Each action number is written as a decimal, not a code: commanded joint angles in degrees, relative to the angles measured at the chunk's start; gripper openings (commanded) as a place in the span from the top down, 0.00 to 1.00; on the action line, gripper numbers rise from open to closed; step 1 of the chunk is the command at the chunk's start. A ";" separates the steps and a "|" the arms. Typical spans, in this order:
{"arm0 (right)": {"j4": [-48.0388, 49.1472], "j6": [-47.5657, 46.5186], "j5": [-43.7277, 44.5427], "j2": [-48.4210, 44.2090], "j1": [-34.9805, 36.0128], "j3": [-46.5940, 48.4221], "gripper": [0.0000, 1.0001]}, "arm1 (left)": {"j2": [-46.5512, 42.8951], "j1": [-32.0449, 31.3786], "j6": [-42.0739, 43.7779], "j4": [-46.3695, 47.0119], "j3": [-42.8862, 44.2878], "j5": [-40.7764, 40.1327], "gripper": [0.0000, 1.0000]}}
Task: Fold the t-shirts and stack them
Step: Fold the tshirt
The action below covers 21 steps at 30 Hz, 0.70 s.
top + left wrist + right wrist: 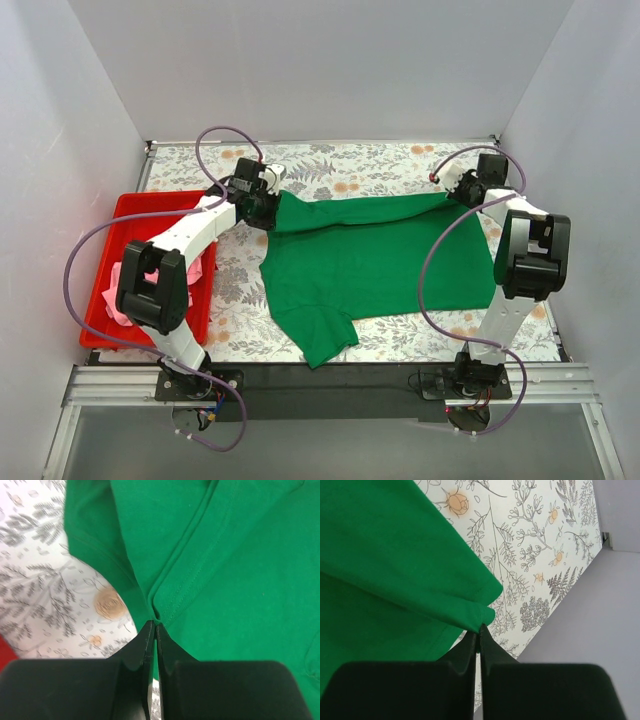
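Floral-print table (380, 160) carried two items: red tray (140, 203) on the left side, green t-shirt (380, 260) lay spread just right of the tray.

And here's the table (390, 165), dressed edge to edge in a pale cloth printed with grey leaves and orange blossoms. Over on the left edge sits a red plastic tray (150, 205), its long side running front to back, closer to the near-left corner than the far one (it sits a touch skewed to that edge). White walls (320, 70) box the table in on the left, far and right sides. Down at the near edge a black strip (330, 390) runs across, with a silver metal rail (110, 385) alongside. The left wrist view catches a few orange blossoms (110, 604), blurred. The right wrist view shows the leafy print (540, 545) running up to a grey-white wall (600, 630).
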 commanded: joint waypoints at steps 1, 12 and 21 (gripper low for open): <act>0.38 -2.44 -1.69 -4.18 -0.88 -0.96 0.99 | -3.60 -0.31 -2.78 -3.32 -0.26 -0.24 1.00; 0.21 -4.03 -0.90 -4.35 -0.97 -3.16 0.99 | -5.89 -3.21 -3.31 -4.64 -6.59 2.14 1.00; 0.12 -4.64 -0.20 -3.82 -0.97 -3.25 0.99 | -4.13 -4.80 -3.31 -5.34 -6.23 3.98 1.00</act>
